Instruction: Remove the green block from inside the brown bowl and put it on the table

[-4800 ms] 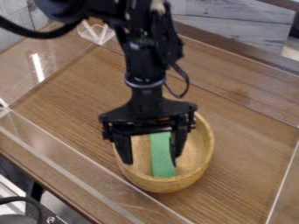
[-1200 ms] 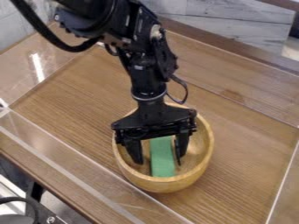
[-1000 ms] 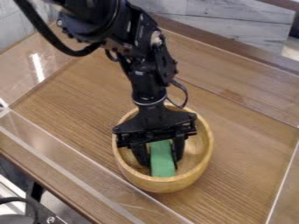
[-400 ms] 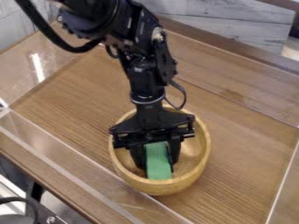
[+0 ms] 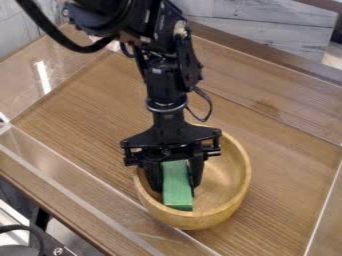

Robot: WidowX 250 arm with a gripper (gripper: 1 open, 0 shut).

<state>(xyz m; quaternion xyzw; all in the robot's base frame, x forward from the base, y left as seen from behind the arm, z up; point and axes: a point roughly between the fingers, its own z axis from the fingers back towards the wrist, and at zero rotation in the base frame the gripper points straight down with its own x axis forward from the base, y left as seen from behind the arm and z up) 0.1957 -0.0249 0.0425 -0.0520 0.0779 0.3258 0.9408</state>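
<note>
The green block [image 5: 179, 187] is a bright green bar standing tilted inside the brown bowl [image 5: 227, 203], its lower end near the bowl's floor. My gripper [image 5: 171, 164] points almost straight down over the bowl's left half and is shut on the upper end of the green block, a black finger [image 5: 140, 165] on each side. The bowl rests on the wood-grain table [image 5: 94, 110] toward the front right.
Clear acrylic walls [image 5: 60, 160] edge the table at the front left and at the back. My black arm [image 5: 160, 60] reaches down from the upper left. Bare wood lies left of and behind the bowl.
The fingers have closed in on the green block. The gripper has lifted a little with it, raising the block's top end, and the bowl has shifted slightly.
</note>
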